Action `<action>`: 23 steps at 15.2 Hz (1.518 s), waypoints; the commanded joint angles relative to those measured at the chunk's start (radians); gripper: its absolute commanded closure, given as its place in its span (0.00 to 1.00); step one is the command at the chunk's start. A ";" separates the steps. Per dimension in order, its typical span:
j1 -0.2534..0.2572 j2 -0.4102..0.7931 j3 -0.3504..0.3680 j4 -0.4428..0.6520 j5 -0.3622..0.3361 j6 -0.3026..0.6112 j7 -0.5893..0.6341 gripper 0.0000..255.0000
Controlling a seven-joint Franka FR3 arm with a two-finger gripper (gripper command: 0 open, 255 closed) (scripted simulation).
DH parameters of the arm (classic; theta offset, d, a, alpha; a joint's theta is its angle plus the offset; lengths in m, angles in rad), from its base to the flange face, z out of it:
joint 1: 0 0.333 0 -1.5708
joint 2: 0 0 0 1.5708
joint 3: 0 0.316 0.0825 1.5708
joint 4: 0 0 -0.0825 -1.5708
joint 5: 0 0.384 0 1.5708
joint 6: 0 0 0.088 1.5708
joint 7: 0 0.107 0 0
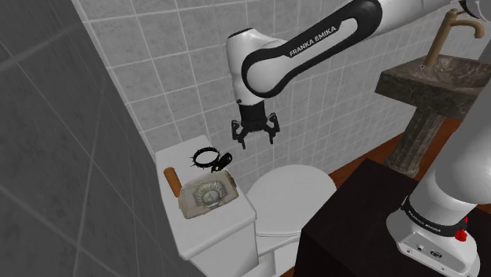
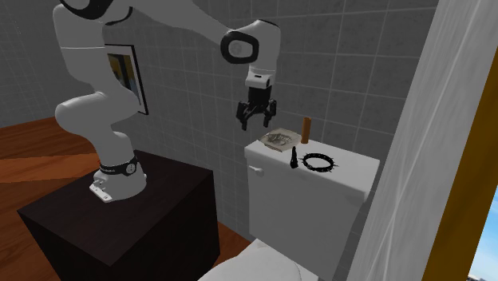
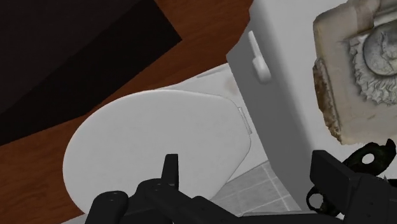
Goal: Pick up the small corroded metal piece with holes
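A small dark metal piece with holes (image 1: pixel 223 160) lies on the white toilet tank lid (image 1: pixel 236 212), next to a black spiky ring (image 1: pixel 203 156). From the second exterior view the piece (image 2: pixel 294 157) lies near the lid's front edge. My black gripper (image 1: pixel 253 140) hangs open in the air above the toilet, off to the shoulder view's right of the piece and well above it. It holds nothing. In the wrist view the piece (image 3: pixel 374 155) shows just beyond one finger (image 3: pixel 331 175), while the gripper (image 3: pixel 251 175) points down at the closed toilet lid (image 3: pixel 153 140).
A pale square relief plaque (image 1: pixel 208 194) and a brown cylinder (image 1: pixel 170 179) also rest on the tank. The tiled wall (image 1: pixel 157 71) stands close behind. A flush lever (image 3: pixel 259 60) sticks out of the tank front. A stone pedestal sink (image 1: pixel 429 86) is at the shoulder view's right.
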 commanded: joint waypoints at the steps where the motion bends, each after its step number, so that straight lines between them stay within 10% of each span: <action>1: 0.012 0.080 0.009 0.054 -0.041 0.019 0.076 0.00; 13: 0.180 0.589 -0.068 0.578 -0.250 -0.032 0.397 0.00; 22: 0.186 0.635 -0.081 0.547 -0.268 0.043 0.406 0.00; 23: 0.187 0.637 -0.081 0.550 -0.269 0.042 0.406 1.00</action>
